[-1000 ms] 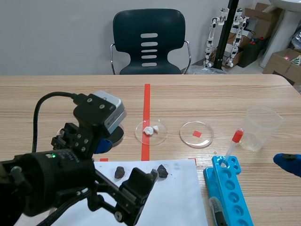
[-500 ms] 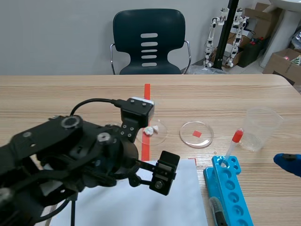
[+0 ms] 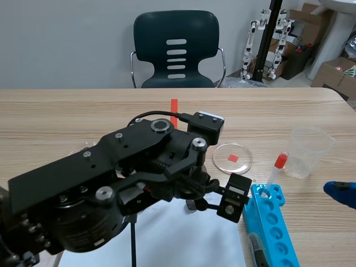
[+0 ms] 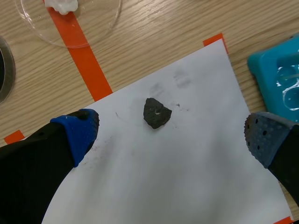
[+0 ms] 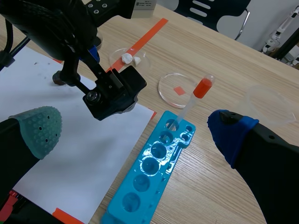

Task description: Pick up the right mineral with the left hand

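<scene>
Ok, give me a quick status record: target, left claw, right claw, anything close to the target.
target: dark mineral, lying on the white paper, not gripped
left claw: open, above the paper, mineral just ahead of the gap between its fingers
right claw: open, holding nothing, blue rack ahead of it
nearby: petri dish with white bits beyond the mineral, off the paper

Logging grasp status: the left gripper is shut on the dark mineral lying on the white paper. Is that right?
Not quite. The left gripper is open, not shut on anything: its fingers stand wide apart on either side of the dark mineral and do not touch it. The mineral does lie on the white paper. The left wrist view shows this.
</scene>
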